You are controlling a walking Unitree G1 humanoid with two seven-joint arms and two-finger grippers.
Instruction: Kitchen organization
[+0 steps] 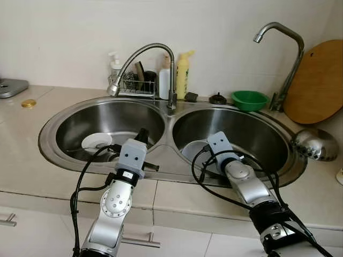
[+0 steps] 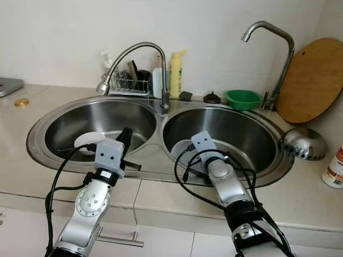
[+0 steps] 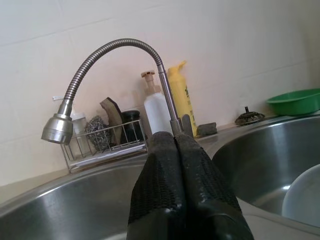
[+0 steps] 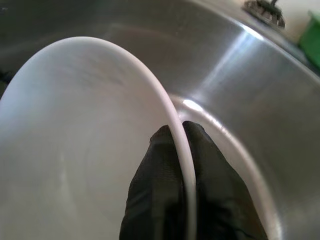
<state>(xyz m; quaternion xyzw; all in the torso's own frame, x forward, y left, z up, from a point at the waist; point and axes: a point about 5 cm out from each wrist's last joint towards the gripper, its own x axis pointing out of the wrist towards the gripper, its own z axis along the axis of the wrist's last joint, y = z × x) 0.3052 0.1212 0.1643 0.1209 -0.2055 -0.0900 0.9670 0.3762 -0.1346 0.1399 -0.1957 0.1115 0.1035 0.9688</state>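
Bowl (image 4: 75, 150) rim sits pinched in our right gripper (image 4: 182, 135) inside the right sink basin (image 1: 262, 134); our left gripper (image 3: 175, 145) is closed, empty.

Left end effector (image 3: 175, 145) fingers pressed together, empty; right end effector (image 4: 181, 131) fingers pinched close, arm reaching forward.

A polished silver double-basin steel sink (image 1: 171, 140) fills the centre of the frame, set in a beige tiled counter (image 1: 32, 166). A white round bowl (image 1: 194, 151) lies in the right basin, a white plate (image 1: 96, 142) in the left. Upper right: a green plastic bowl (image 1: 250, 100), a brown wooden board (image 1: 317, 83); upper centre, a yellow squeeze bottle (image 1: 183, 75).
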